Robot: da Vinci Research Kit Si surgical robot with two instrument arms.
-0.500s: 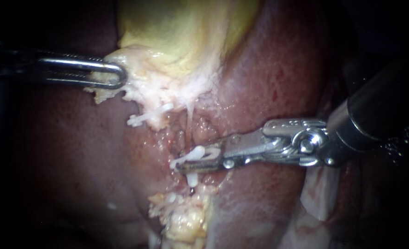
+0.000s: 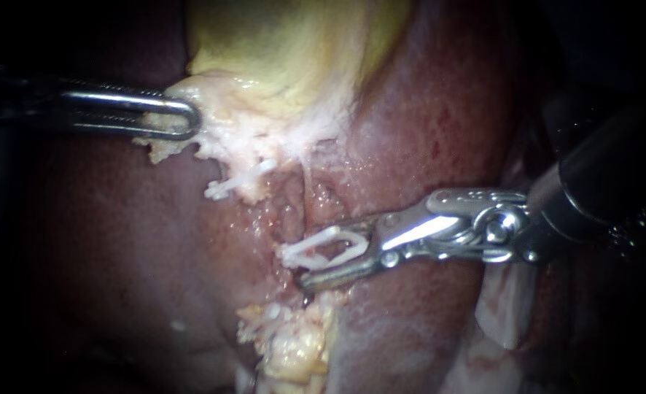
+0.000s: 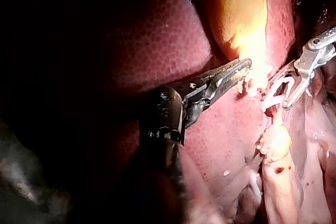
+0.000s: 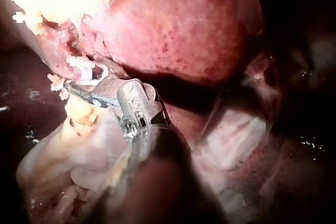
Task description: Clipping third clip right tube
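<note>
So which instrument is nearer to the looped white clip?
Right. The right instrument straddles the clip; the left instrument is far off, gripping the pale edge of the gallbladder.

Right instrument [image 2: 337, 253] has opened wider — clip [image 2: 316, 252] still between its jaws.

The liver [image 2: 425, 109], dark red and finely mottled, is the bed that carries everything here. The yellow-green gallbladder [image 2: 286, 44] lies directly on it, with its ragged whitish lower edge spread over the liver's surface. From that edge a thin pale tube [image 2: 305, 186] runs down a raw, glistening groove in the liver, where a white clip [image 2: 321, 248] sits across it; a second white clip [image 2: 235, 182] lies just beside the ragged edge, and a lump of pale yellow fatty tissue [image 2: 294, 350] rests on the liver further down the groove.
</note>
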